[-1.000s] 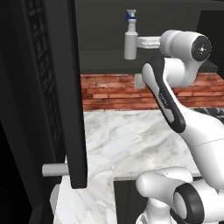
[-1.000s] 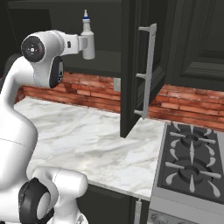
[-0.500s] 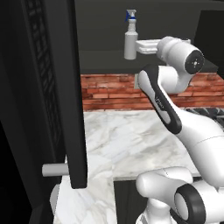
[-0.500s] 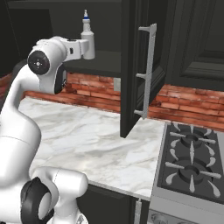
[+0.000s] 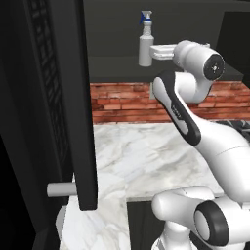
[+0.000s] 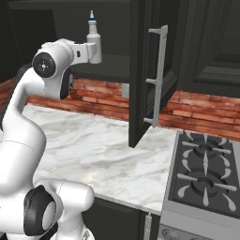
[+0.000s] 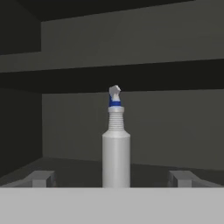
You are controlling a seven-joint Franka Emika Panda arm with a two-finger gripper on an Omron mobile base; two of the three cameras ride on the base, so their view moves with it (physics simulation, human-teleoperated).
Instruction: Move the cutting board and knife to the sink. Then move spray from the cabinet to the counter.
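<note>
The spray (image 7: 116, 148), a pale bottle with a blue nozzle, stands upright on the shelf of the open dark cabinet (image 5: 112, 68). My gripper (image 7: 113, 179) is open, its fingertips (image 7: 41, 178) wide apart either side of the bottle's base and touching nothing. From the base views the white hand reaches level into the cabinet right beside the spray (image 5: 145, 46) (image 6: 93, 40). Below lies the marble counter (image 5: 132, 151) (image 6: 89, 145). The cutting board, knife and sink are out of view.
The cabinet's open door (image 5: 58, 97) stands close on the left, its handle jutting out. Another open door (image 6: 140, 70) with a long metal handle hangs right of the arm. A gas stove (image 6: 206, 173) adjoins the counter's right end. Red brick (image 5: 122, 100) backs the counter.
The arm's upper joint has dropped a little and the hand has edged closer to the spray. The jaws stay wide open and the bottle has not moved.
</note>
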